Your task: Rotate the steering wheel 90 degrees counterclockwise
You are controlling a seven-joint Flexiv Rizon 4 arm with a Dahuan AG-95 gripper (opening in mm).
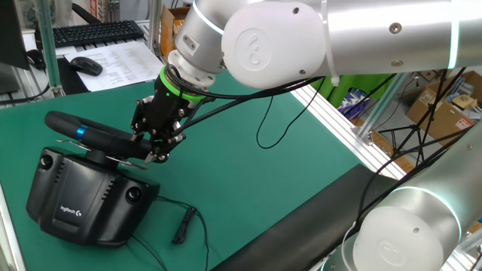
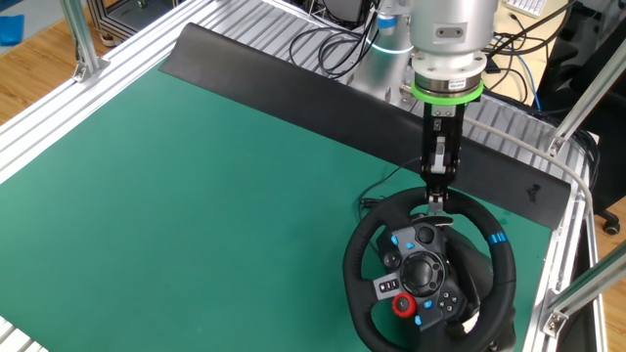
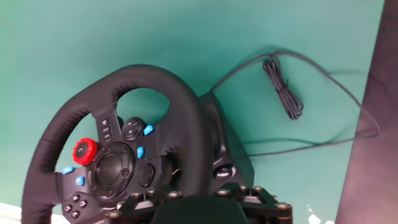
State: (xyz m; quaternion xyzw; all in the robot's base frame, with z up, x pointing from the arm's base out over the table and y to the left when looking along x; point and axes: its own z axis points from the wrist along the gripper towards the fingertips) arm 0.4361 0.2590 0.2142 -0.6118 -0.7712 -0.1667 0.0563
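Slippage looks like the main risk: the steering wheel [image 2: 430, 269] sits on its black base [image 1: 83, 199] on the green mat [image 2: 215, 166], and nothing visible pins that base, so a hard turn could drag the whole unit. The blue stripe [image 2: 498, 238] sits toward the wheel's upper right, and the rim, being round, has no long axis. The gripper [image 2: 434, 200] meets the rim's far edge; whether its fingers clamp it, I cannot tell. The loose cable [image 3: 283, 87] beside the base could snag

Bare green mat [image 2: 215, 166] lies open on one side of the black round steering wheel [image 2: 430, 264]. A thin black cable [image 3: 286, 93] crosses the mat beside its bulky black base [image 1: 83, 199].
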